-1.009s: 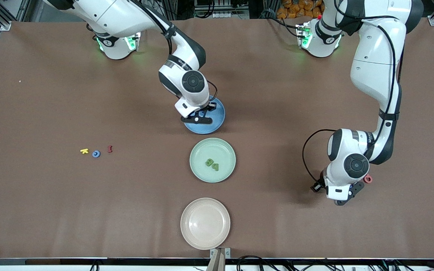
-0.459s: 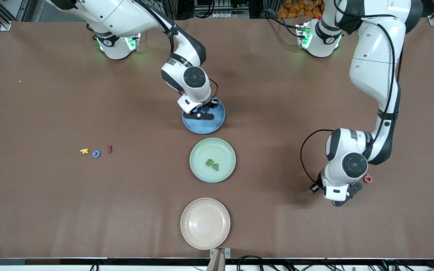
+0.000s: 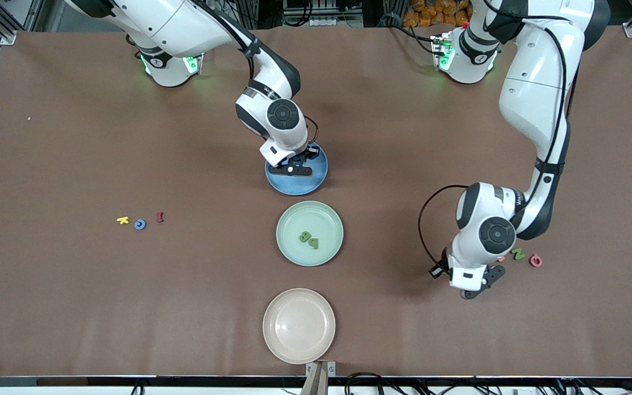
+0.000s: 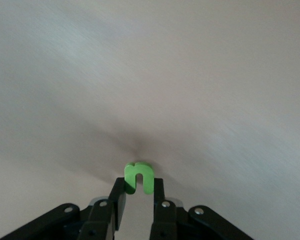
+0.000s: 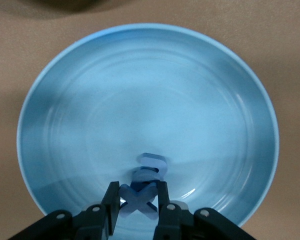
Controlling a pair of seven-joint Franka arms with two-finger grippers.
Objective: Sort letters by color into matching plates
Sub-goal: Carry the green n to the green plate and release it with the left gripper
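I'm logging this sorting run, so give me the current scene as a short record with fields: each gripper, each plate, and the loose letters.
left gripper: shut on green letter, over bare table toward the left arm's end
right gripper: shut on blue letter, over blue plate
green plate: two green pieces inside
cream plate: nearest the front camera
loose letters, right arm's end: yellow, blue ring, dark red
loose letters, left arm's end: green N, red ring

I see three plates in a row down mid-bench: round blue plate (image 3: pixel 316 181) farthest from the front camera, pale green round plate (image 3: pixel 329 216) next, holding two green foam letters (image 3: pixel 309 239), cream-beige round plate (image 3: pixel 280 307) nearest. Yellow, blue, dark red foam letters (image 3: pixel 140 221) lie toward the right arm's end.
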